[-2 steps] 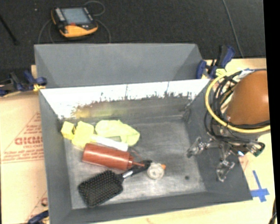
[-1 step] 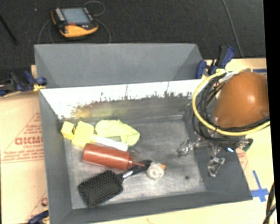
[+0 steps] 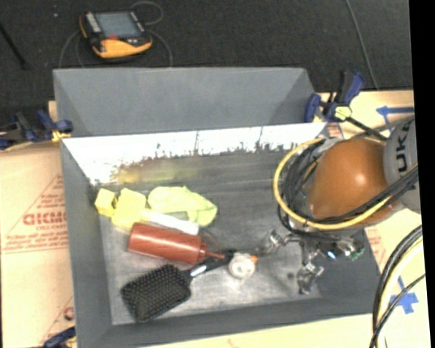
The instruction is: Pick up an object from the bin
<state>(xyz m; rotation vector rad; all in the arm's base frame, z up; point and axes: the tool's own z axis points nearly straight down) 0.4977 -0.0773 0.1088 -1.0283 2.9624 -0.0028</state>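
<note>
The gripper point(image 3: 292, 259) is seen low over bare floor in the right part of the bin point(image 3: 88, 288), under the arm's orange cover. Its fingers point(image 3: 310, 276) appear to stand apart, with nothing between them.

Nearest to it, just to its left on the floor, a small round white piece point(image 3: 242, 266) with an orange tip is found. It is judged light, hard and apt to roll or skid on the metal, so it would best be taken across its round body, with the grip set squarely on either side.

Beyond it lies a red bottle point(image 3: 165, 243), on its side, its dark nozzle pointing at the white piece. It is judged stiff but smooth and heavier. It would best be gripped across the middle of the body, not at the tapering neck.

A black brush point(image 3: 156, 292) lies below the bottle near the front wall. The handle, thin and rigid, would be the surest hold.

Behind the bottle a yellow sponge point(image 3: 121, 203) and a green cloth point(image 3: 182, 202) are heaped together. Both are judged soft and light, and could be pinched almost anywhere.
</note>
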